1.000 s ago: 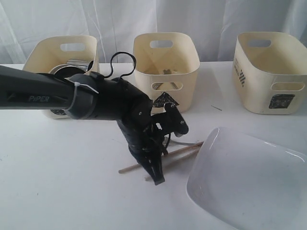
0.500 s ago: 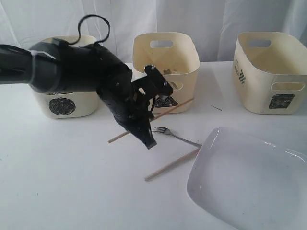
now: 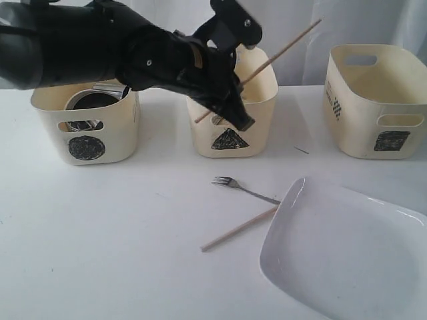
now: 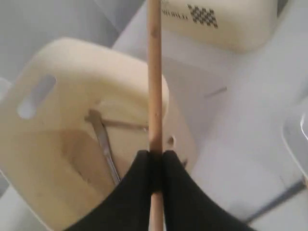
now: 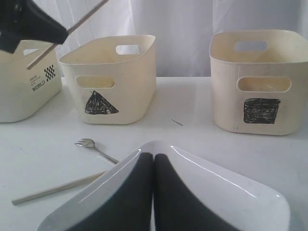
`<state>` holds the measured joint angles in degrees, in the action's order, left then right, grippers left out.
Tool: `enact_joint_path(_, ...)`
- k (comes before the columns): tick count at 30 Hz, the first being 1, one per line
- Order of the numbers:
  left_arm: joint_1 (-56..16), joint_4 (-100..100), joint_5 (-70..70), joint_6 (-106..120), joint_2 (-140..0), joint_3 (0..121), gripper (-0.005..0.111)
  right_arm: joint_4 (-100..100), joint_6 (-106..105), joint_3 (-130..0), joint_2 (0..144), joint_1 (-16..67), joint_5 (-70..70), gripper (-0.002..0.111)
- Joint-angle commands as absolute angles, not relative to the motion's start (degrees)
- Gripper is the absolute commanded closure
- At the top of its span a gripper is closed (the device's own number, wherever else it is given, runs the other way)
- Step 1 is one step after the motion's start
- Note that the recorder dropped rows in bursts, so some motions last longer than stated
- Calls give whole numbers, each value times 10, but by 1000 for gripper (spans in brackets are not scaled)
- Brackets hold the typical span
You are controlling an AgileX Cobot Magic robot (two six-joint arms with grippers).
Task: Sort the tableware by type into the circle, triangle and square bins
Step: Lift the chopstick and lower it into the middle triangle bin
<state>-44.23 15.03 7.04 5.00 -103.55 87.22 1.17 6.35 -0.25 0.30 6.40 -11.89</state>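
left hand (image 4: 155, 159) pinches chopstick (image 3: 280, 47), tilted over triangle bin (image 3: 261, 130) at 12 o'clock on bench (image 3: 100, 220) | right hand (image 5: 154, 159) pressed together | risk: long stick may catch rim, tip out toward 6 o'clock beside fork (image 3: 230, 181)

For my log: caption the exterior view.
Left gripper holds one wooden chopstick over cream triangle tub; metal fork, second chopstick, white plate unsorted.

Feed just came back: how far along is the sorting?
Done: steelware sits in the circle bin, a metal utensil in the triangle bin. In hand: left gripper holds one chopstick above the triangle bin. Remaining: fork, second chopstick, white plate on the table.
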Motion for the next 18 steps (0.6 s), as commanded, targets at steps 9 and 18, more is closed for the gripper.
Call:
enact_joint_path(9,-394,159,-38,88,-1161,1018,107,8,63,0,0,63,-117,108)
enact_joint_path(18,-376,159,-61,99,-1202,1038,105,8,63,0,0,63,-117,108)
